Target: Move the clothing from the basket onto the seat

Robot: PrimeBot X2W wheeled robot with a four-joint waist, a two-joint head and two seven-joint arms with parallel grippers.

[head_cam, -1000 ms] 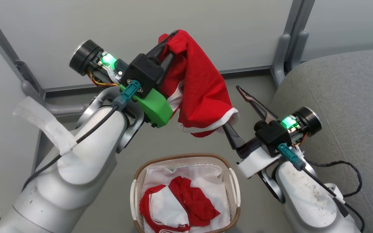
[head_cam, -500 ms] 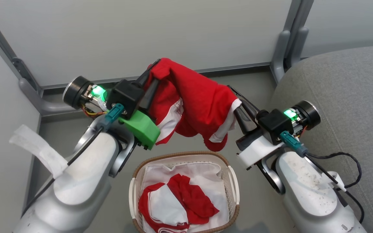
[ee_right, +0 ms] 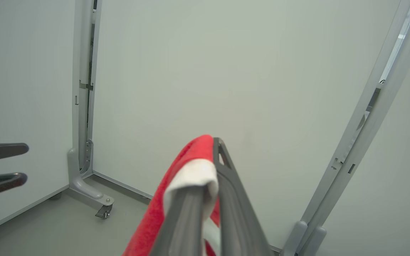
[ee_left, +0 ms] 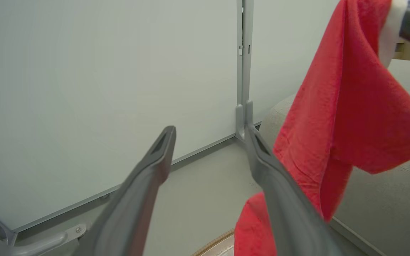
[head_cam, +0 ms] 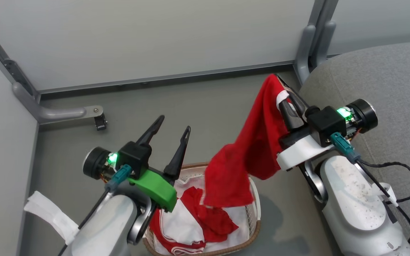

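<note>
Right gripper (head_cam: 279,81) clenched on red white-trimmed cloth garment (head_cam: 251,149), hanging above right rim of cream perforated plastic basket (head_cam: 256,213); left gripper (head_cam: 174,123) released, empty.

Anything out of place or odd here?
Minor only: a loose white strap sticks out from the left forearm, and dark specks dot the right forearm. The red garment hangs from the right gripper, its lower end over the basket.
</note>
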